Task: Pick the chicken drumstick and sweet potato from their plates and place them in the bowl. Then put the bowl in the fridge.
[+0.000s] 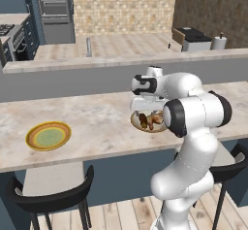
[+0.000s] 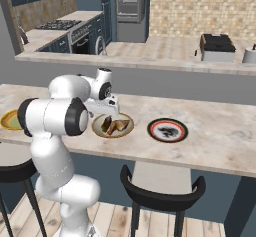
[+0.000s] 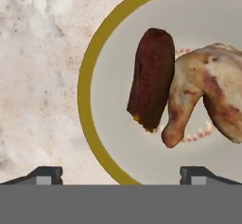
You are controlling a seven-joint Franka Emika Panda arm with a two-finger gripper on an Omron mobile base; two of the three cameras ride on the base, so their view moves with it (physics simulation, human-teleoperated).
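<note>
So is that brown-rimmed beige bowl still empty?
No, full: the brown-rimmed beige bowl holds the reddish-brown sweet potato and golden chicken drumstick.

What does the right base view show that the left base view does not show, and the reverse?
Right base view alone: a dark-rimmed plate to the right of the bowl. Left base view alone: the whole yellow-rimmed plate, bare, far left of the bowl; the right view cuts it at its edge. Both share: the bowl with the sweet potato and the chicken drumstick inside, under the arm, on the marble counter.
</note>
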